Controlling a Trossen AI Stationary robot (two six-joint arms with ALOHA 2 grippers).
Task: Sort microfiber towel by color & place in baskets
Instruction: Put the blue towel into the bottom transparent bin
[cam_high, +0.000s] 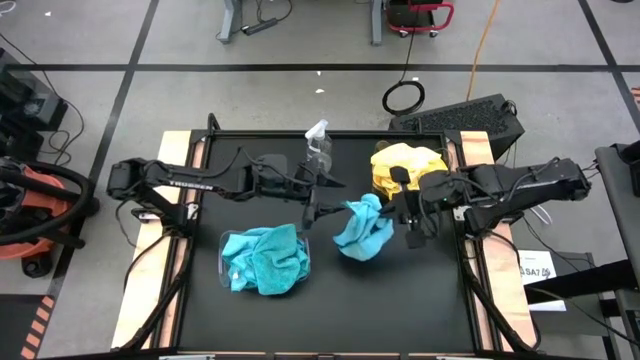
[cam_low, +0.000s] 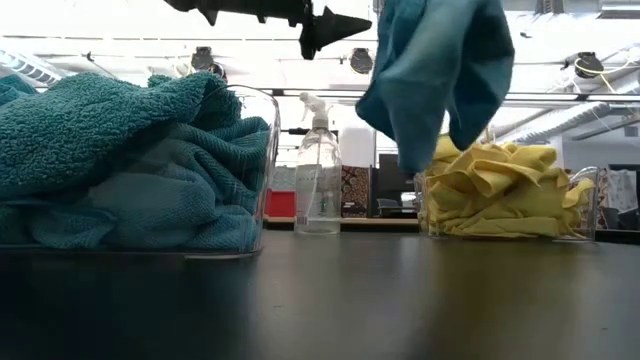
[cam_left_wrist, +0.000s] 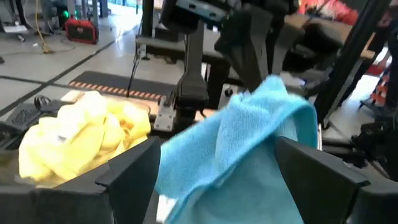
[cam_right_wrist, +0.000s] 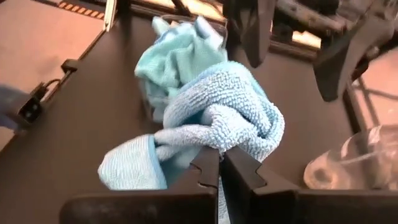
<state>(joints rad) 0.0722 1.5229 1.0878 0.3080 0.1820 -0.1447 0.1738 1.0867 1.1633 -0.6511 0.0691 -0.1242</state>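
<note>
While the left tool (cam_high: 312, 213) gapes wide, the right tool (cam_right_wrist: 219, 163) pinches a seemingly bunched, fuzzy teal towel (cam_right_wrist: 211, 121).

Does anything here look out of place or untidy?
Nothing is spilled or damaged. One blue towel is not in a basket: the shut right gripper holds it in the air, with the open left gripper beside it. The blue basket is overfull, with towels bulging over its rim.
</note>
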